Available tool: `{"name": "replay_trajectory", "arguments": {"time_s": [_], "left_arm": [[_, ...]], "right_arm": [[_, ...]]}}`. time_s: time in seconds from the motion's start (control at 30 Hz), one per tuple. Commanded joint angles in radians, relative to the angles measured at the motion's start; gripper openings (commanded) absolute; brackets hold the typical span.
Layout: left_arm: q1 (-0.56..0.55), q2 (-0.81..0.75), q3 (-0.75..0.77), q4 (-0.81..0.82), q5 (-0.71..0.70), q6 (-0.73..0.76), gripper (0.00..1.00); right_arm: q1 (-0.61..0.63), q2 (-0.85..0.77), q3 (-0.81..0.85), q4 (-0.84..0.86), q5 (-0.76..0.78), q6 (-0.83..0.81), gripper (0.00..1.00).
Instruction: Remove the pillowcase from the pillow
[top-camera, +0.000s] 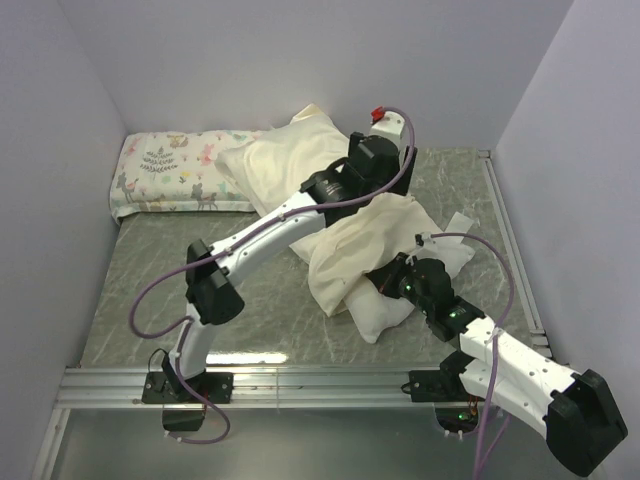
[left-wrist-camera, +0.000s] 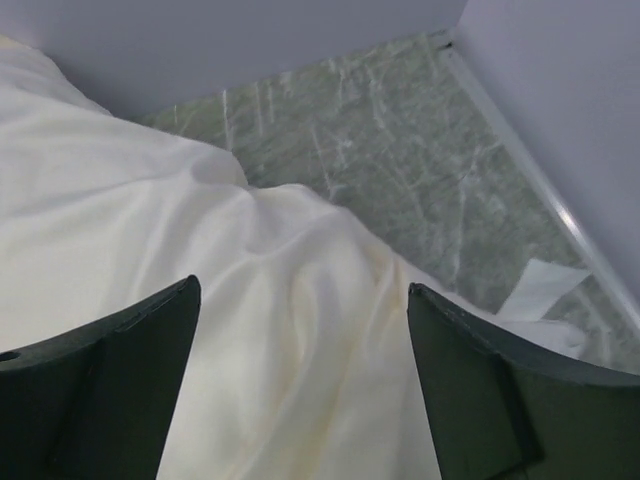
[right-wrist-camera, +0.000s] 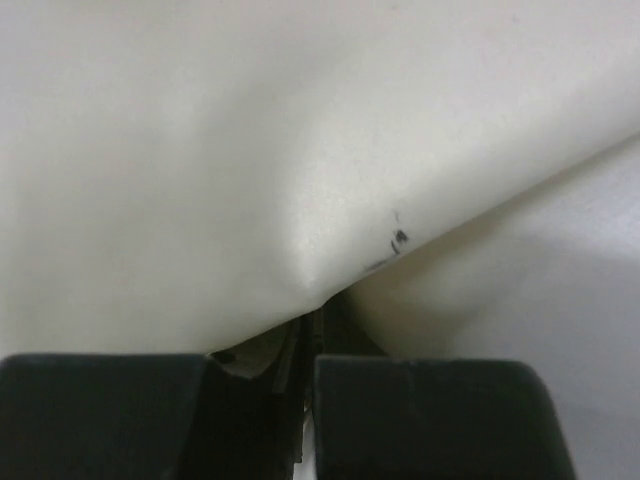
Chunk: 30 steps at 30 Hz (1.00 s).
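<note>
The cream pillowcase (top-camera: 345, 250) lies crumpled across the middle of the marble table, from the back wall to the front right. A whiter part, apparently the pillow (top-camera: 452, 258), shows at its right end; no blue label is visible. My left gripper (top-camera: 372, 190) is open and hovers over the fabric; in the left wrist view (left-wrist-camera: 302, 287) its jaws stand wide apart above the pillowcase (left-wrist-camera: 150, 230) without touching it. My right gripper (top-camera: 388, 280) is shut on a fold of the pillowcase (right-wrist-camera: 250, 150); in the right wrist view (right-wrist-camera: 308, 345) fabric runs into the closed jaws.
A small pillow printed with animals and leaves (top-camera: 175, 175) lies at the back left against the wall. A white paper tag (top-camera: 460, 222) lies on the table right of the fabric. A metal rail (top-camera: 510, 240) runs along the right edge. Walls close three sides.
</note>
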<state>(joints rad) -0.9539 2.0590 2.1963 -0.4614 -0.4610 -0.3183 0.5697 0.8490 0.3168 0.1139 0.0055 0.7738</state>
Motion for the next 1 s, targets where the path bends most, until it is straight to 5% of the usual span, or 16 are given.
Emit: {"name": "replay_trajectory", "arguments": {"time_s": [0.0,0.13,0.33,0.5,0.6,0.8,0.9,0.93,0.97], "left_arm": [[0.063,0.082,0.068,-0.163,0.059,0.074,0.9],[0.116,0.047,-0.024,-0.108,0.163,0.12,0.92],[0.159,0.115,0.039,-0.111,0.214,0.217,0.99],[0.161,0.092,-0.012,-0.034,0.389,0.251,0.98],[0.159,0.098,-0.027,-0.025,0.377,0.246,0.97],[0.159,0.162,0.028,-0.076,0.312,0.272,0.7],[0.161,0.145,-0.007,-0.034,0.266,0.266,0.41],[0.161,0.141,0.002,-0.028,0.237,0.269,0.18],[0.161,0.138,0.014,-0.028,0.21,0.269,0.07]], "right_arm": [[0.004,-0.001,-0.033,-0.103,-0.001,0.024,0.0],[0.004,-0.011,-0.022,-0.106,0.004,0.019,0.0],[0.005,0.01,-0.013,-0.105,0.002,0.022,0.0],[0.005,0.013,-0.001,-0.106,0.016,0.019,0.0],[0.004,0.022,0.01,-0.106,0.016,0.015,0.0],[0.004,0.025,0.027,-0.106,0.019,0.013,0.0],[0.004,0.018,0.047,-0.14,0.036,0.005,0.0],[0.002,0.01,0.053,-0.146,0.04,0.004,0.0],[-0.002,0.004,0.064,-0.158,0.045,0.002,0.0]]}}
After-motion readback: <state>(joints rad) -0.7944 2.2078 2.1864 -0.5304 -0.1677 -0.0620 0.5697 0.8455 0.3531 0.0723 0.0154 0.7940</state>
